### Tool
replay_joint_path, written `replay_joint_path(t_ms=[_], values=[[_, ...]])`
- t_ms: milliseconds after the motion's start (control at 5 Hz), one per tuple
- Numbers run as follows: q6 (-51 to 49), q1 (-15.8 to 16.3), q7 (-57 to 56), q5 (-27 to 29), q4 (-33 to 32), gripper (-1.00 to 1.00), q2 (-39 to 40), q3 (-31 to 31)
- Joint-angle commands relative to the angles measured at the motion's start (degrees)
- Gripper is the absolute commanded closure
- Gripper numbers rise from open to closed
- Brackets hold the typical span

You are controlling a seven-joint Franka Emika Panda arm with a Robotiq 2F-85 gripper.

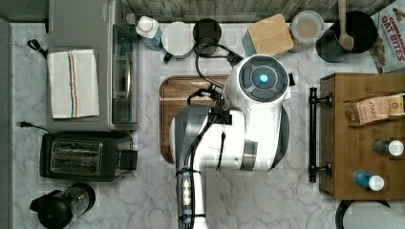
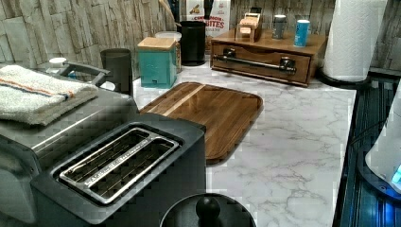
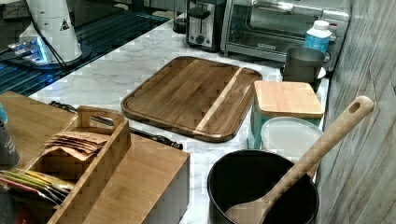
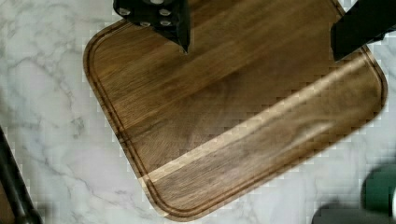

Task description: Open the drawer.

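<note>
Open gripper (image 4: 259, 44), jaws spread wide, above cutting board (image 4: 233, 107) on marble counter (image 2: 293, 156). Farther off, shut brown drawer (image 2: 257, 65) with long black bar handle (image 2: 255, 62), at top view's right.

A rounded-corner brown wooden cutting board (image 3: 189, 95) is lying flat on the white marble worktop (image 2: 293, 142). A teal box with a light wooden lid (image 3: 286, 105) is standing just beside the board. A black two-slot toaster (image 2: 120, 168) is sitting next to a silver toaster oven (image 1: 83, 64), which is carrying a folded striped white towel (image 1: 72, 82). A long wooden spoon (image 3: 303, 161) is leaning inside a black round pot (image 3: 261, 191).
</note>
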Motion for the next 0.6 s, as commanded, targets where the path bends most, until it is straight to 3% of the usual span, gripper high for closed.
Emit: replay_joint_path(t_ms=[200, 400, 600], values=[[3.11, -5.40, -15.35, -6.18, -3.64, -1.00, -1.31, -5.32], [10.79, -6.47, -21.04, -9.22, -8.24, -1.00, -3.19, -7.26], [14.66, -8.80, -28.82, -8.92, -8.82, -1.00, -1.68, -8.56]])
